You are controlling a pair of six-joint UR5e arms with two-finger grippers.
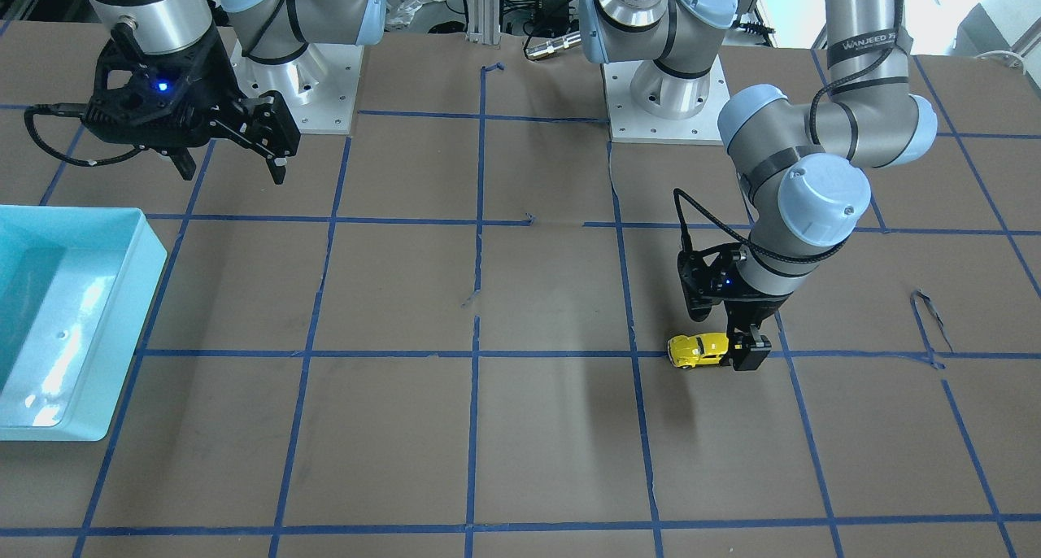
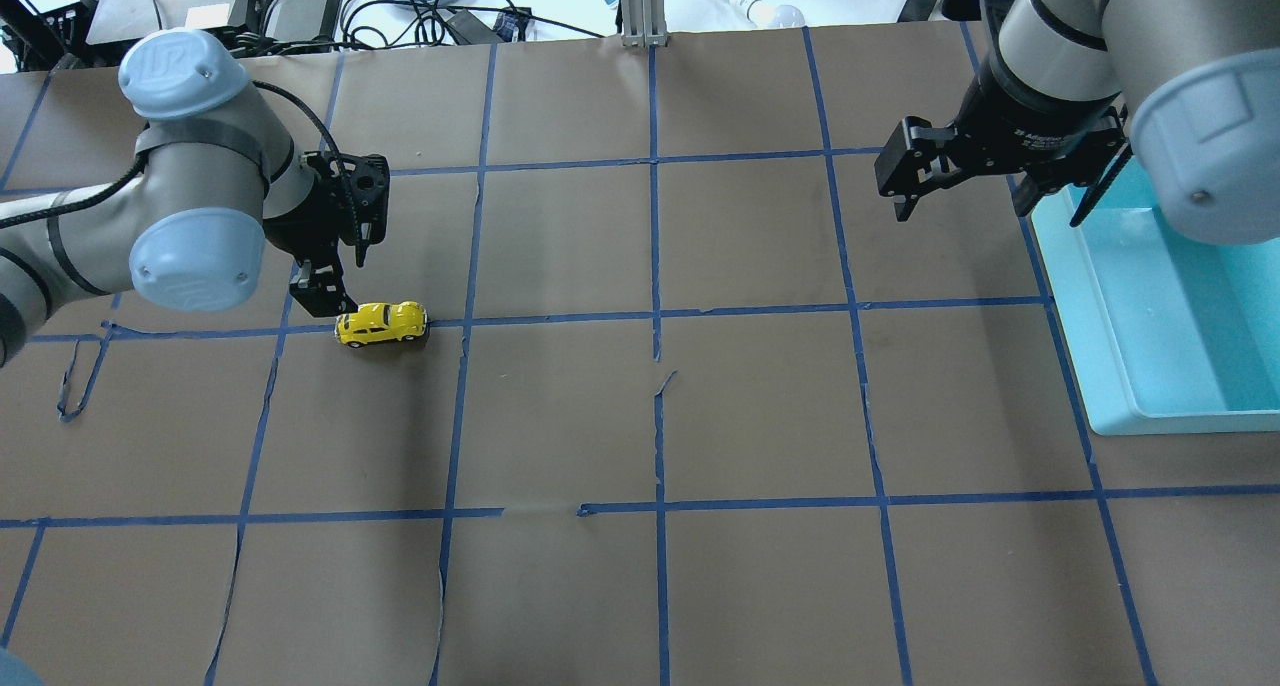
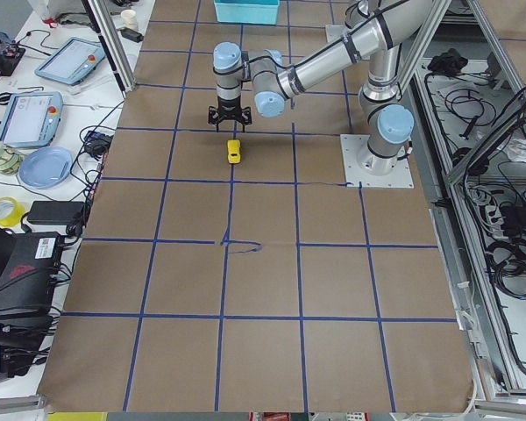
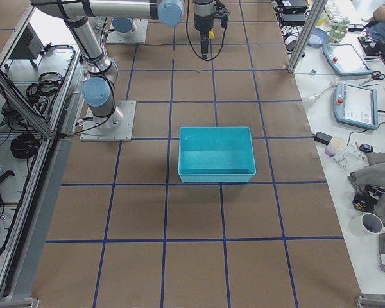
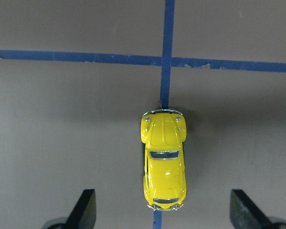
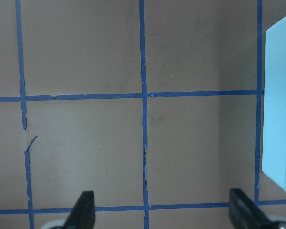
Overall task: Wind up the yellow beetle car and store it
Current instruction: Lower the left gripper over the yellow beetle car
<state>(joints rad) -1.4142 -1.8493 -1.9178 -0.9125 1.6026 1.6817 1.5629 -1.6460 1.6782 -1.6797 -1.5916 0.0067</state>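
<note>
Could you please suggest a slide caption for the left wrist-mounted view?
Left gripper open, fingers wide of the yellow beetle car, which sits lengthwise on a blue tape line.

Brown table (image 2: 760,416) gridded with blue tape (image 2: 655,236), carrying a yellow beetle car (image 2: 381,323) just beside the left gripper (image 2: 340,281) and a teal bin (image 2: 1075,346) near the right gripper (image 2: 990,206).

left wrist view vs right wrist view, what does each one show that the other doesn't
Only the left wrist view shows the yellow beetle car, lying along a line of blue tape by the open left gripper. Only the right wrist view shows the edge of the teal bin, beside the open right gripper. Both show the brown table with its blue tape grid.
</note>
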